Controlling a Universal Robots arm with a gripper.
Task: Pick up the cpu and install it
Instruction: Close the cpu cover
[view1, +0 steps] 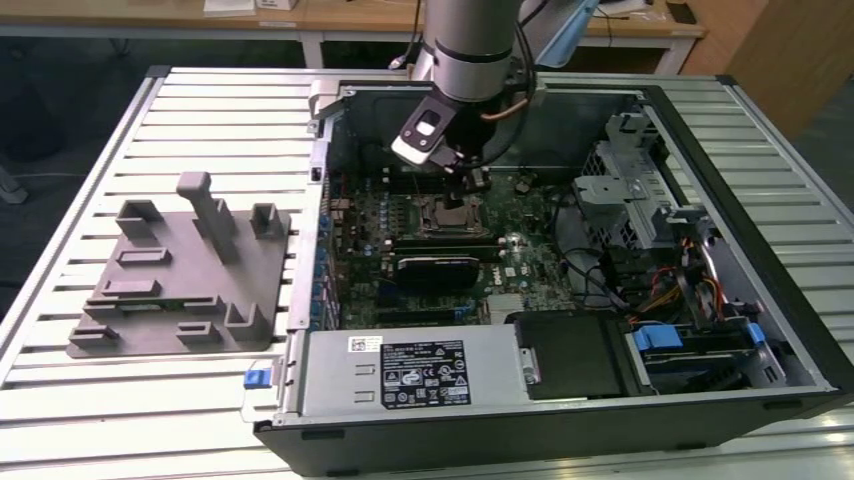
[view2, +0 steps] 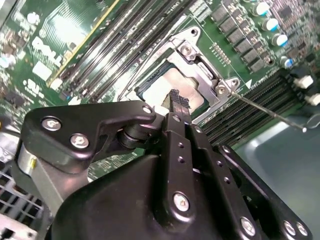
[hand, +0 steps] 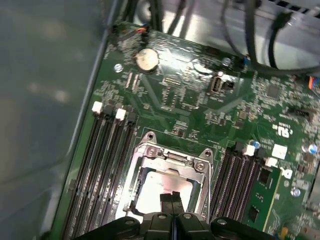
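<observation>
Nearest you, at the lower middle of the exterior view, sits the grey power supply (view1: 400, 372) of the open computer case (view1: 787, 330), which lies on the slatted metal table (view1: 80, 420). Over on the exterior view's left you've got the grey fixture block (view1: 187, 275), right beside the case. Step further in and there's the green motherboard (view1: 400, 250). Just above centre frame the gripper (view1: 474, 183) hangs over the socket frame (view1: 451, 212) on its silver arm (view1: 467, 45).

Now check both wrist views. The black fingers (view2: 180, 102) are pressed together with no gap and nothing pinched between them. Their tips are right down at the cpu (view2: 157, 87); touching or just off it, you can't call that. The cpu lies flat inside the metal socket frame, pale top up, with dark memory slots (hand: 100, 150) running along either side. A thin lever (view2: 270, 111) sticks out beside the frame in the second wrist view. Past the socket, in the first wrist view, a round coin battery (hand: 147, 59) sits on the board.

Farthest back, a wooden desk (view1: 334, 20) runs along the top edge of the exterior view.
</observation>
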